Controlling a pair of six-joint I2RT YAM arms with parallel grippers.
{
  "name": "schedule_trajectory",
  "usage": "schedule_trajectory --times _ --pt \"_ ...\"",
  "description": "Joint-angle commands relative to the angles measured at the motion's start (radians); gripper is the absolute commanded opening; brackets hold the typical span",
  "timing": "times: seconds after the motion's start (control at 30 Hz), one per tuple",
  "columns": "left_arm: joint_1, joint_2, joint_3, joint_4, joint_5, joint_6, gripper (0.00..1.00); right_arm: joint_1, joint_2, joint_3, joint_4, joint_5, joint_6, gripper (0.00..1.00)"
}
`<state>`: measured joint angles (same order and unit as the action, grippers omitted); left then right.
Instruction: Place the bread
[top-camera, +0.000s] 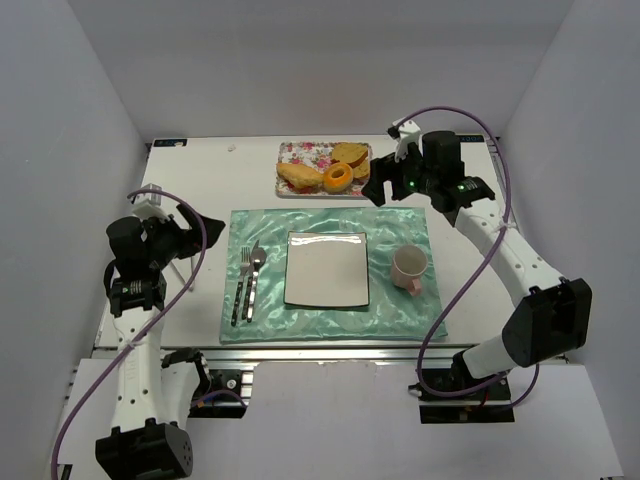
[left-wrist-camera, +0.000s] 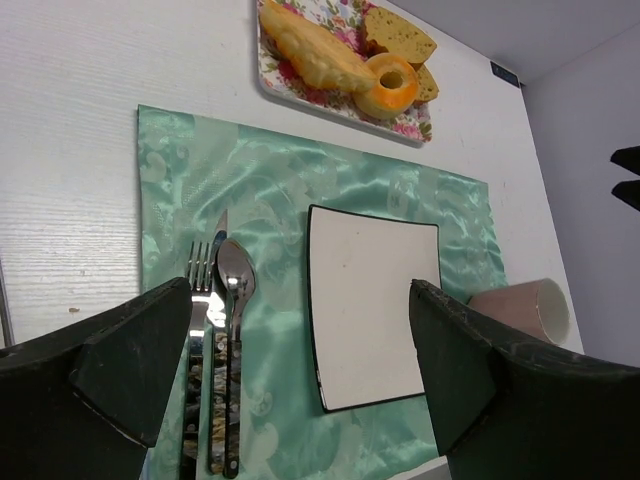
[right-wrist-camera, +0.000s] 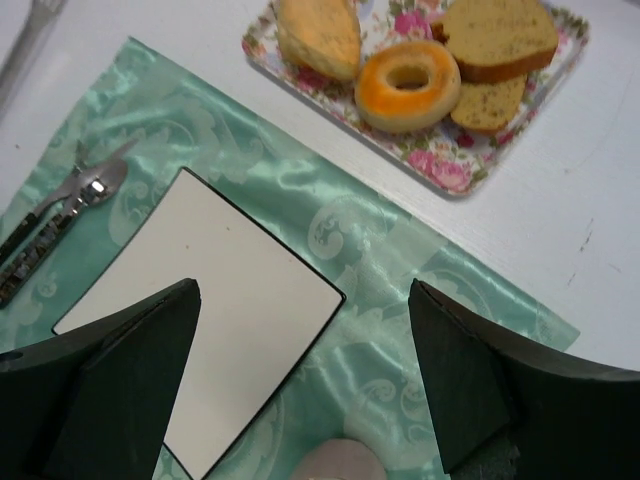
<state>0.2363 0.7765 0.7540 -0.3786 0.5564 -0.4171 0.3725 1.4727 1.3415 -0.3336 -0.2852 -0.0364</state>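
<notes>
A floral tray (top-camera: 295, 152) at the back holds a long roll (top-camera: 298, 176), a ring-shaped bagel (top-camera: 338, 178) and brown bread slices (top-camera: 349, 154). The tray also shows in the right wrist view (right-wrist-camera: 440, 168) with the bagel (right-wrist-camera: 408, 85), and in the left wrist view (left-wrist-camera: 300, 88). A white square plate (top-camera: 327, 268) lies empty on the green placemat (top-camera: 400, 215). My right gripper (top-camera: 380, 185) is open and empty, hovering just right of the tray. My left gripper (top-camera: 205, 225) is open and empty at the mat's left edge.
A fork, knife and spoon (top-camera: 248, 282) lie left of the plate on the mat. A pink mug (top-camera: 409, 267) stands right of the plate. White walls enclose the table on three sides.
</notes>
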Motion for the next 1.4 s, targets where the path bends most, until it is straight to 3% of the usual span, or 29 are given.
schedule_trajectory --times 0.0,0.2,0.23,0.27,0.3,0.33,0.37,0.4,0.43,0.47,0.5,0.53,0.57,0.7,1.0,1.37 --pt "0.0 -0.017 0.027 0.0 -0.03 -0.014 0.98 -0.001 -0.054 -0.018 0.094 -0.045 0.004 0.89" --pt "0.0 0.007 0.047 -0.126 -0.139 0.001 0.9 -0.021 -0.055 -0.039 0.016 -0.267 -0.233 0.89" --pt "0.0 0.009 0.045 -0.135 -0.145 0.015 0.77 -0.021 -0.051 -0.041 -0.001 -0.314 -0.261 0.83" --pt "0.0 0.013 0.044 -0.143 -0.157 0.018 0.66 -0.023 -0.048 -0.048 -0.007 -0.337 -0.298 0.72" --pt "0.0 0.017 0.041 -0.166 -0.197 0.021 0.52 -0.023 -0.048 -0.054 -0.008 -0.356 -0.301 0.29" --pt "0.0 0.02 0.038 -0.178 -0.226 0.03 0.38 -0.023 -0.049 -0.059 -0.005 -0.37 -0.298 0.1" --pt "0.0 0.018 0.035 -0.192 -0.263 0.035 0.16 -0.021 -0.049 -0.064 0.001 -0.38 -0.284 0.0" --pt "0.0 0.02 0.031 -0.224 -0.347 0.038 0.12 -0.021 -0.051 -0.068 -0.002 -0.39 -0.283 0.03" --pt "0.0 0.023 0.021 -0.241 -0.392 0.047 0.11 -0.021 -0.054 -0.07 -0.004 -0.419 -0.283 0.16" --pt "-0.003 0.026 0.016 -0.259 -0.442 0.023 0.17 -0.021 -0.055 -0.073 -0.004 -0.431 -0.278 0.38" --pt "-0.002 0.027 0.015 -0.263 -0.485 0.009 0.31 -0.023 -0.057 -0.08 -0.002 -0.436 -0.273 0.81" --pt "-0.002 0.039 0.008 -0.25 -0.512 0.012 0.48 -0.021 -0.063 -0.087 0.001 -0.446 -0.269 0.89" --pt "0.0 0.056 0.016 -0.25 -0.529 0.012 0.76 -0.021 -0.066 -0.093 0.004 -0.448 -0.267 0.89" --pt "-0.002 0.226 0.099 -0.325 -0.624 0.044 0.98 -0.023 -0.091 -0.14 0.039 -0.453 -0.24 0.89" --pt "-0.006 0.662 0.197 -0.293 -0.665 0.167 0.98 -0.03 -0.098 -0.183 0.122 -0.451 -0.165 0.89" --pt "-0.008 0.882 0.255 -0.135 -0.679 0.218 0.93 -0.081 -0.094 -0.189 0.159 -0.465 -0.112 0.89"
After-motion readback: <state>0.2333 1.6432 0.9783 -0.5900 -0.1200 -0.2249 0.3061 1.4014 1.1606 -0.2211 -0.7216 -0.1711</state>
